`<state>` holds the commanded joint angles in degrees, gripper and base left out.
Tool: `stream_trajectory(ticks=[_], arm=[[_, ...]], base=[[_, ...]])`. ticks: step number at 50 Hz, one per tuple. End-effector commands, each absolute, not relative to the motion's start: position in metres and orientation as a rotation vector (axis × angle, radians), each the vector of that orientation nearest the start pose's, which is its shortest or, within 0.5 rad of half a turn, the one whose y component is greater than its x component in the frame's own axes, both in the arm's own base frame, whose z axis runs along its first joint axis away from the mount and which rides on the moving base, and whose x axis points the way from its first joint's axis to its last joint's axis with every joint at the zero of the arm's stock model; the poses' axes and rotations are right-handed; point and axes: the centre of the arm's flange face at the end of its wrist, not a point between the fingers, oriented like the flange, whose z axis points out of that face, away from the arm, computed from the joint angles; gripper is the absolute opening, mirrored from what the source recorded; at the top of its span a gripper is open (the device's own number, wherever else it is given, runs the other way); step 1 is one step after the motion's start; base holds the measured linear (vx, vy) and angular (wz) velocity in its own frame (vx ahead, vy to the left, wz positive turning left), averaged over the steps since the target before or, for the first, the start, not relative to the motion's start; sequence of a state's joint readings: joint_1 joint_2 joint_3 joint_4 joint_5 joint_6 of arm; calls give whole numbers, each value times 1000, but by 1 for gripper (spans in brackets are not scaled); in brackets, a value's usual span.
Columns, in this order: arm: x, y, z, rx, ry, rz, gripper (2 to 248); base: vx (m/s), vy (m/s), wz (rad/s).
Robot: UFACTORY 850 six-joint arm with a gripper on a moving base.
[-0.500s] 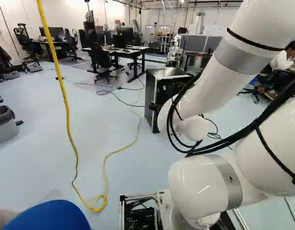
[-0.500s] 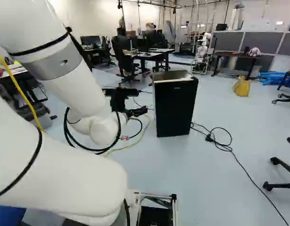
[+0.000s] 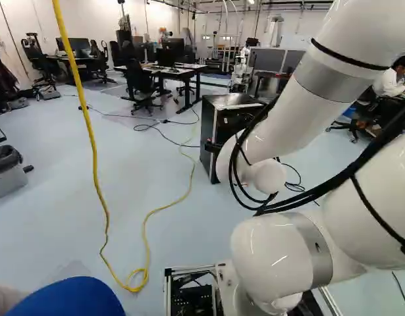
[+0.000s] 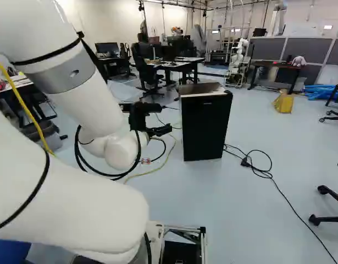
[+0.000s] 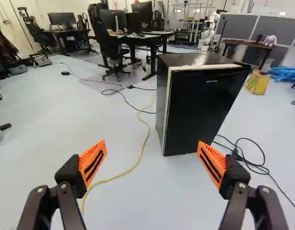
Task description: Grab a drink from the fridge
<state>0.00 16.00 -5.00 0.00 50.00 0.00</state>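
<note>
The black gripper [image 4: 160, 131] shows in the right base view, out at the arm's end, to the left of the fridge. From the wrist, my gripper [image 5: 151, 160] has its orange pads wide apart and nothing between them. A small black fridge [image 5: 200, 103] stands on the floor ahead, its door shut, with a pale strip along the door's edge. The same fridge [image 4: 206, 129] stands upright right of my arm in the right base view. Space separates gripper and fridge. No drink can be seen; the fridge's inside is hidden.
A yellow cable [image 3: 146, 243] snakes over the floor, hanging down near the base at left. Black cables [image 4: 262, 170] lie right of the fridge. Desks [image 3: 172, 69] and chairs stand behind. Another robot [image 4: 237, 58] is at the back. A blue rounded object [image 3: 67, 299] sits close at left.
The whole scene has shifted slightly rightward in both base views, so the base has moved a little. The arm holds its pose against its lowest joint.
</note>
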Motion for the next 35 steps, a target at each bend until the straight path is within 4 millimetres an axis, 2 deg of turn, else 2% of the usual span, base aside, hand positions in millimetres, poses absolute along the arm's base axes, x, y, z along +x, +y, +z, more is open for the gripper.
stream_trajectory(ticks=[35], arm=[[270, 0, 366, -2558, 0, -1824, 247]], base=[[47, 0, 1]])
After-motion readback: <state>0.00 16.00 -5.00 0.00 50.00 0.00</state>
